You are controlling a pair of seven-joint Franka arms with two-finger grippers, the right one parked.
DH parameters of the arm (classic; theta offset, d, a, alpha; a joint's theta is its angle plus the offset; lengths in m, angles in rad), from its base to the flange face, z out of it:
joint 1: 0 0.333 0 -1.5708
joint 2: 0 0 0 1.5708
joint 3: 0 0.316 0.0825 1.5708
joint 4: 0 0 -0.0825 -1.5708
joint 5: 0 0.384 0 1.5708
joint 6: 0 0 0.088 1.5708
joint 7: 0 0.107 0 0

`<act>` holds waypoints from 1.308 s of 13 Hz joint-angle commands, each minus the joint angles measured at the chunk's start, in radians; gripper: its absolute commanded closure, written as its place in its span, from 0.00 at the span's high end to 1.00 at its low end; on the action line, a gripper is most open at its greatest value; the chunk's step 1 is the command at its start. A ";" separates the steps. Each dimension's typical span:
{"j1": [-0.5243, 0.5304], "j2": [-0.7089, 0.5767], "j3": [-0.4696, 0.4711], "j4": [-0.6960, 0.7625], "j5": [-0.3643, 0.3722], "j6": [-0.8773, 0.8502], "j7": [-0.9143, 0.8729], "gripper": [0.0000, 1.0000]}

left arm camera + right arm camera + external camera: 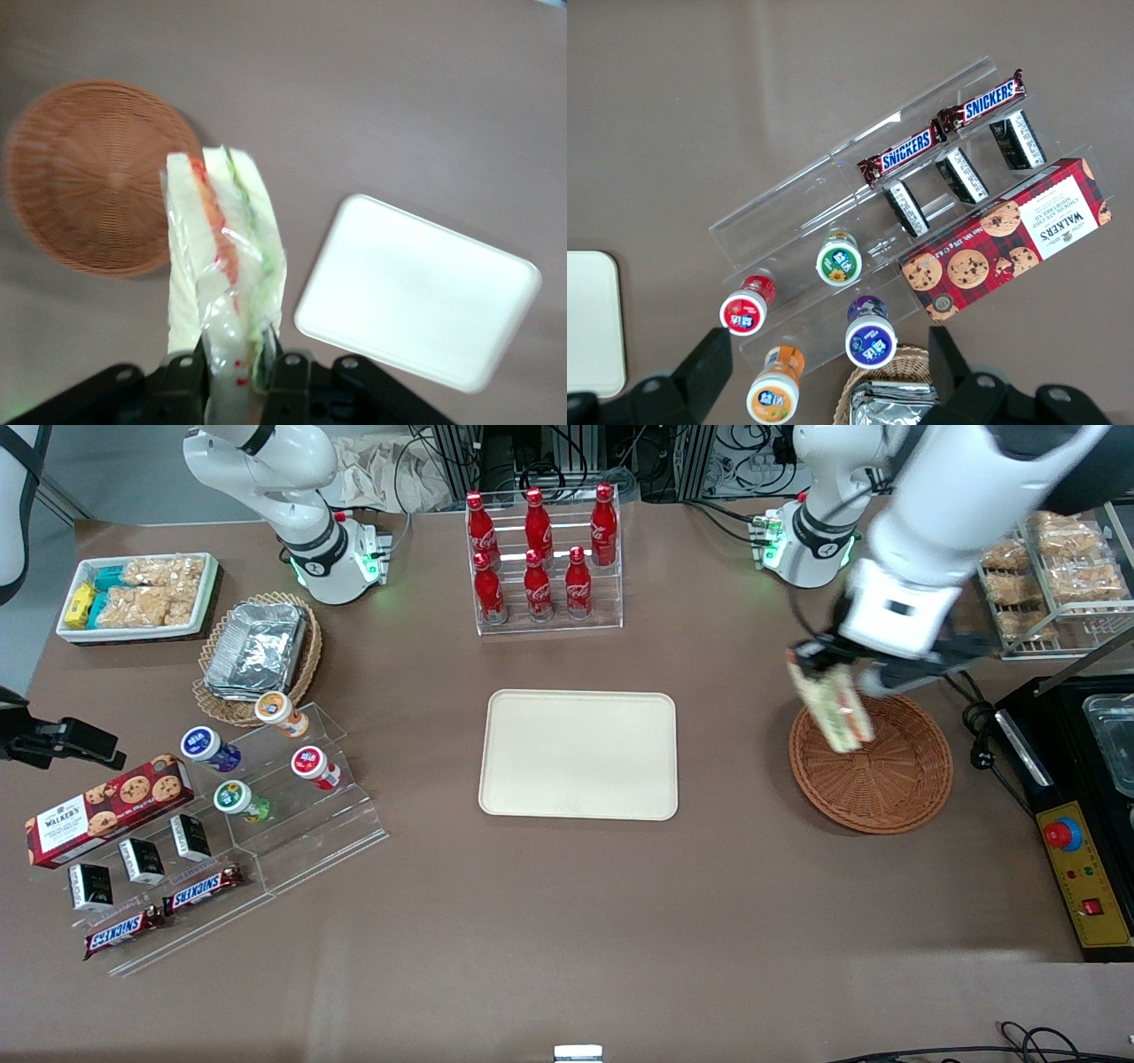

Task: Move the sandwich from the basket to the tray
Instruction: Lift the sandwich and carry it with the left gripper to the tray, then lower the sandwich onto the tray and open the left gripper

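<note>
While the sandwich (pixel 834 710) hangs wrapped in clear film, lifted clear of everything, the gripper (pixel 819 657) pinches it by one end, fingers (pixel 285 370) clamped on the wrap. From the wrist camera its orange and green layers run lengthwise away from the fingers, white bread on both sides. Directly under the hand and sandwich sits the basket (pixel 886 779), with nothing in it; the wedge's free end dangles over the rim nearest the tray. The tray (pixel 579 754) lies flat on the brown table (pixel 567 921), well apart from the hand toward the parked arm's end, nothing on it. Farther from the front camera than the tray, a clear rack of red bottles (pixel 542 549) stands upright.
</note>
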 commanded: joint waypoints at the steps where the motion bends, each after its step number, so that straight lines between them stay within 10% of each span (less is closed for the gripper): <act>1: 0.002 0.076 -0.099 0.019 -0.029 0.094 0.025 0.00; 9: -0.062 0.214 -0.230 -0.475 0.071 0.832 0.036 0.00; 17: -0.065 0.426 -0.225 -0.489 0.300 0.941 0.016 0.00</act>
